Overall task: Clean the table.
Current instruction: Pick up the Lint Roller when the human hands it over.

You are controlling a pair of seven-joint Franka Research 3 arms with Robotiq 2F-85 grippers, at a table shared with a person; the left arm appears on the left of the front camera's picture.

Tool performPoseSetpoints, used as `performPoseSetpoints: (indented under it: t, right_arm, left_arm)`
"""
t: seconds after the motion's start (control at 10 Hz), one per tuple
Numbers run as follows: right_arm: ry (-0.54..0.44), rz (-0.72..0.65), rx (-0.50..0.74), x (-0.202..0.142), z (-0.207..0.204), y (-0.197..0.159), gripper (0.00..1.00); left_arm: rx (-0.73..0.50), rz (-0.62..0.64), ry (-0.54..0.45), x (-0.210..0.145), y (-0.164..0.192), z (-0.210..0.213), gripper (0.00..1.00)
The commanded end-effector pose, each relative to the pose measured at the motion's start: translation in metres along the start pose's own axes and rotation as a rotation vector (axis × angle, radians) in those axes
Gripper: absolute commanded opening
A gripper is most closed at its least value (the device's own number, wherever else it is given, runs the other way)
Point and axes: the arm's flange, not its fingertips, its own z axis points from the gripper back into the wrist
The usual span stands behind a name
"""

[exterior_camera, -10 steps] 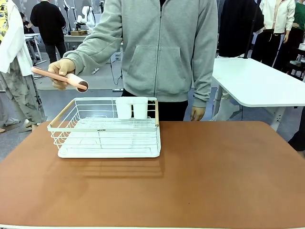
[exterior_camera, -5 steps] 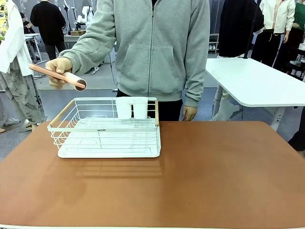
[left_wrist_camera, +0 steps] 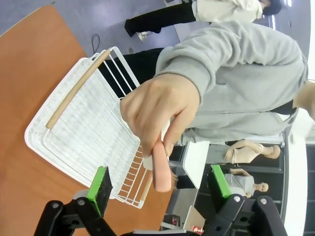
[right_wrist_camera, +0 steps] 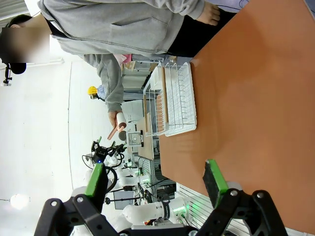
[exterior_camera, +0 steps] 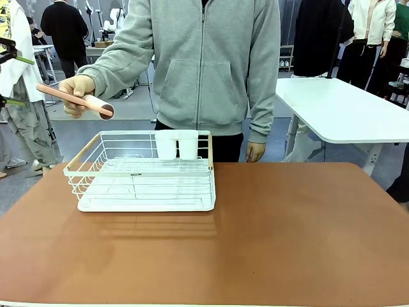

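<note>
The table (exterior_camera: pixel 287 236) has a reddish-brown top with a white wire dish rack (exterior_camera: pixel 144 173) on its left half. Above the rack's left end, a person's hand (exterior_camera: pixel 75 89) holds out a pink-handled roller (exterior_camera: pixel 64 94) with a white roll. My left gripper (exterior_camera: pixel 9 80) enters at the picture's left edge, open. In the left wrist view the roller's pink handle (left_wrist_camera: pixel 161 172) hangs between my left gripper's (left_wrist_camera: pixel 160 182) spread green pads, touching neither, still gripped by the hand (left_wrist_camera: pixel 157 110). My right gripper (right_wrist_camera: pixel 155 178) stands open above the table (right_wrist_camera: pixel 256 98), holding nothing.
Two white cups (exterior_camera: pixel 177 144) stand at the rack's back edge. The person in a grey hoodie (exterior_camera: pixel 211 64) stands at the far side. A white-topped table (exterior_camera: pixel 345 112) is behind at the right. People stand farther back.
The person has raised the roller a little and shifted it left. My left gripper's green-padded fingers have come into the front view at the left edge.
</note>
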Motion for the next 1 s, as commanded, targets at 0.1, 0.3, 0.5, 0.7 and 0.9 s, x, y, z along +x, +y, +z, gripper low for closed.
performPoseSetpoints:
  t: [0.1,0.3,0.5,0.7,0.9]
  right_arm:
    - [-0.002,0.009,0.012,-0.004,-0.001,0.003,1.0]
    - [-0.002,0.009,0.012,-0.004,-0.001,0.003,1.0]
    - [-0.002,0.009,0.012,-0.004,-0.001,0.003,1.0]
    - [-0.002,0.009,0.012,-0.004,-0.001,0.003,1.0]
    - [-0.002,0.009,0.012,-0.004,-0.001,0.003,1.0]
  left_arm:
    - [0.0,0.02,-0.031,-0.003,0.0,-0.024,1.0]
    - [0.0,0.032,-0.036,-0.002,0.0,-0.03,1.0]
    - [-0.002,0.023,-0.026,-0.005,-0.001,-0.033,1.0]
    - [0.01,0.015,-0.009,-0.011,0.0,-0.039,1.0]
    - [0.013,0.012,-0.016,-0.014,0.0,-0.041,1.0]
